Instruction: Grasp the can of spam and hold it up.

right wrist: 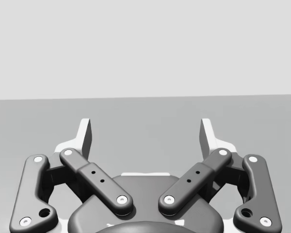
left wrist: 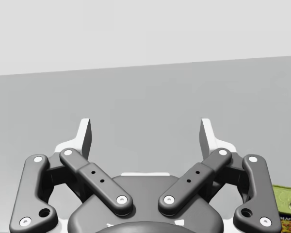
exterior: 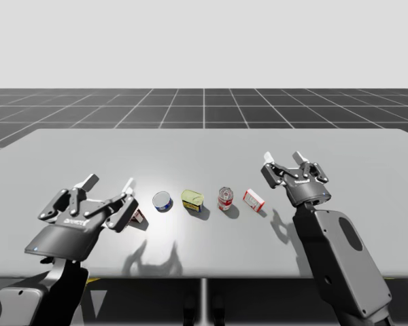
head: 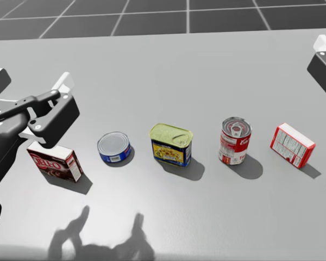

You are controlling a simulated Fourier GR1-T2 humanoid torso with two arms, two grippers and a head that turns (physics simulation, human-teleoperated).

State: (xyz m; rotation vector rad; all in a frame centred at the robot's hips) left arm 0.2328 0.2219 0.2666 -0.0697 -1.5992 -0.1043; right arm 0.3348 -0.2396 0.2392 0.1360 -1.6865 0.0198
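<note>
The spam can (exterior: 192, 199) is a rounded rectangular tin with a yellow-green lid and blue and yellow sides. It stands upright (head: 171, 144) in the middle of a row of items on the grey table (exterior: 204, 149). My left gripper (exterior: 109, 183) hovers open above the row's left end, well left of the can. In the left wrist view, a corner of the can (left wrist: 287, 204) shows beside the open left gripper (left wrist: 145, 133). My right gripper (exterior: 283, 158) is open above the table beyond the row's right end, with nothing between its fingers (right wrist: 145, 133).
A dark red box (head: 54, 163) lies under my left gripper. A low blue round can (head: 114, 147) stands left of the spam can. To its right stand a red and white round can (head: 234, 140) and a red and white box (head: 292, 144). The table's front edge (exterior: 204, 276) is close.
</note>
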